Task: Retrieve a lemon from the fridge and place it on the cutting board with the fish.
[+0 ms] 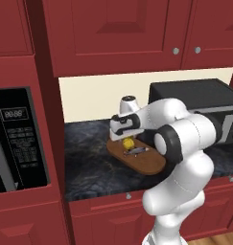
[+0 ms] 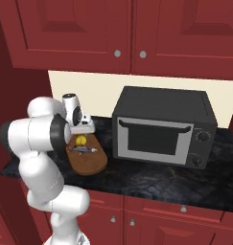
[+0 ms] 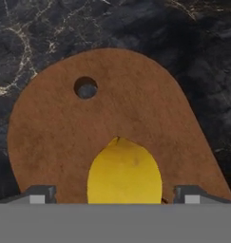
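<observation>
Lemon (image 3: 124,172): lying on the cutting board (image 3: 136,109), just beside the fish (image 1: 135,151), on dark marbled counter (image 2: 151,179). Gripper (image 3: 115,193): released, fingers spread either side of the lemon, not touching it. Toaster oven (image 2: 163,127): right of the board

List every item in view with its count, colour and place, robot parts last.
lemon: 1, yellow, on the board, between the open fingers
fish: 1, grey, on the board beside the lemon
board: 1, brown wood with a hole at one end, on the counter
counter: 1, dark marble, under the wall cabinets
toaster oven: 1, dark grey, on the counter to the right of the board
microwave: 1, black, built into the red column at the left
cabinets: several, red with round knobs, above and below the counter
arm: 1, white with dark joints, bent over the board
gripper: 1, open, just above the lemon
</observation>
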